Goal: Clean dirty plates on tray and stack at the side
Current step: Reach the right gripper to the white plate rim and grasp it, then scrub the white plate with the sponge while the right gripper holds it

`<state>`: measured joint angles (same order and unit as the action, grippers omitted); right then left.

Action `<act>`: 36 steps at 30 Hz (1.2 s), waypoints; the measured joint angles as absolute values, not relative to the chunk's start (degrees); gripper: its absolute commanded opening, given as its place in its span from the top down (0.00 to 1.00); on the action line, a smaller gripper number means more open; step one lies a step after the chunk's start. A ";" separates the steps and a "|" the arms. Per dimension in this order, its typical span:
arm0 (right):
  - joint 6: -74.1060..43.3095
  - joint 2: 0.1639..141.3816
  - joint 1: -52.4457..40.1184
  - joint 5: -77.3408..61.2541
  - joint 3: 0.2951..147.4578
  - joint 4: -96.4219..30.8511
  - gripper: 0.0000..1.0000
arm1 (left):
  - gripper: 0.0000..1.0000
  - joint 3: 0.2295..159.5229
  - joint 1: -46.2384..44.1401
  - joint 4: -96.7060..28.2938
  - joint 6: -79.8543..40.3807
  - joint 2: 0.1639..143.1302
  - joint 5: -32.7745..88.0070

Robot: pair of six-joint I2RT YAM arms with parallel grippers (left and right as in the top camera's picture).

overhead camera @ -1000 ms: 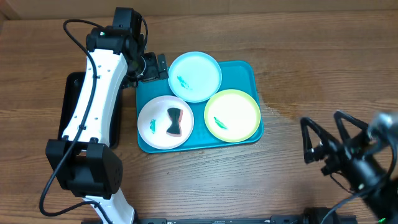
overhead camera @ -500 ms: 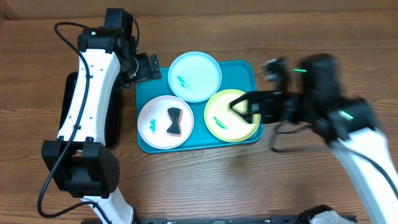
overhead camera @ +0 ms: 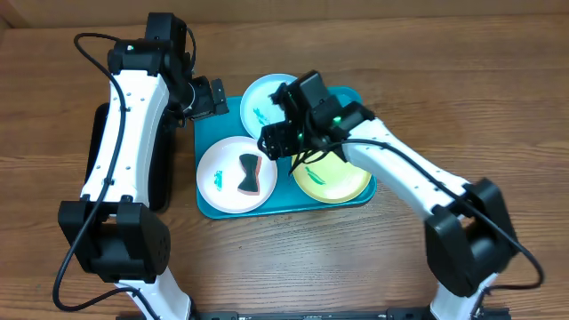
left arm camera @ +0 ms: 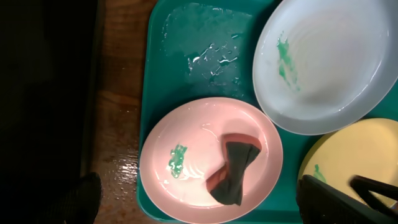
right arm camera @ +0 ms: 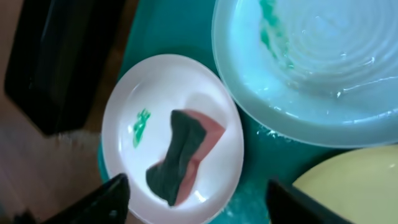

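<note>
The turquoise tray (overhead camera: 357, 105) holds three plates. On the white plate (overhead camera: 219, 178) lie a teal smear and a dark-and-red sponge (overhead camera: 251, 173). The pale blue plate (overhead camera: 265, 100) and the yellow-green plate (overhead camera: 342, 180) also carry teal smears. My right gripper (overhead camera: 283, 147) hovers over the tray's middle, open, just right of the white plate. In the right wrist view its gripper (right arm camera: 202, 208) straddles the white plate's (right arm camera: 155, 93) near rim, with the sponge (right arm camera: 180, 155) just ahead. My left gripper (overhead camera: 222, 96) stands open above the tray's far left corner.
A black rectangular tray (overhead camera: 98, 151) lies left of the turquoise one, under my left arm. Water drops glisten on the tray's bare corner (left arm camera: 205, 43) and on the wood (left arm camera: 124, 168) by it. Bare wooden tabletop (overhead camera: 462, 98) stretches to the right.
My right arm has swept in from the table's right side to above the tray's middle, and its jaws have narrowed somewhat. The left arm has shifted only slightly.
</note>
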<state>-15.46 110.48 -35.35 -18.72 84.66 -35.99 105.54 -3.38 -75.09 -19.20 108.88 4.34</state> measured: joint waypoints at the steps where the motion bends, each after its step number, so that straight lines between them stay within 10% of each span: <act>1: -15.11 111.04 -35.42 -18.52 84.66 -35.83 0.49 | 0.00 105.51 -3.38 -75.09 -19.18 108.88 4.25; 36: -18.46 121.58 -38.30 -11.18 84.75 -37.65 0.72 | 0.14 92.95 -3.38 -70.65 -14.55 109.03 11.81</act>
<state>-18.46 121.58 -38.30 -11.18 84.75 -37.65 92.95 -3.38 -70.65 -14.55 109.03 11.81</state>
